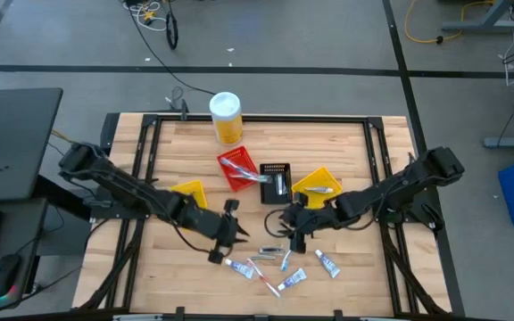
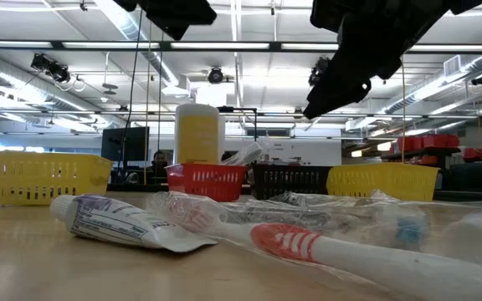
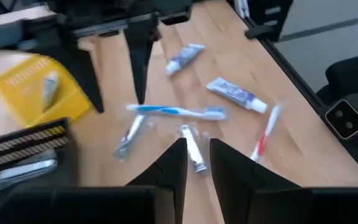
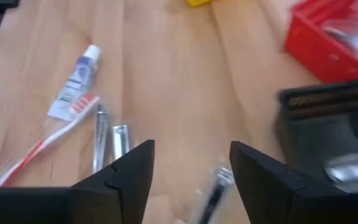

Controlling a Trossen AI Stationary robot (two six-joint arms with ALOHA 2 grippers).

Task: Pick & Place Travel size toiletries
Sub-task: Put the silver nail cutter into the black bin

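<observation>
Left end effector (image 1: 226,234) hovers mid-desk, just above the front pile; fingers (image 3: 174,163) nearly closed w/ a thin gap, nothing in them. Right end effector (image 1: 291,223) hangs close by, just behind the pile; fingers (image 4: 132,165) part open, empty.

Toiletries lie loose near the front edge, centre: blue toothbrush (image 3: 174,111), red toothbrush (image 3: 265,132), white tubes (image 3: 236,94) w/ blue print, a few small metal-looking bits (image 4: 120,140). Several are in clear wrap, shiny and flat on the wood.

Bins sit behind, mid-desk: yellow bin (image 1: 189,191) left, red bin (image 1: 237,168), black bin (image 1: 276,179), second yellow bin (image 1: 318,182) right, canister (image 1: 226,117) by the back edge. Red, black and right yellow bins already hold an item or more.

Risks, as I judge: both arms crowd the same patch, so a clash is likely if both drop together. Items are thin and flat, wrap is slick → fingers may skid, pinch wrap only, or drag neighbours along. Overlapping pieces could come up as a pair.
</observation>
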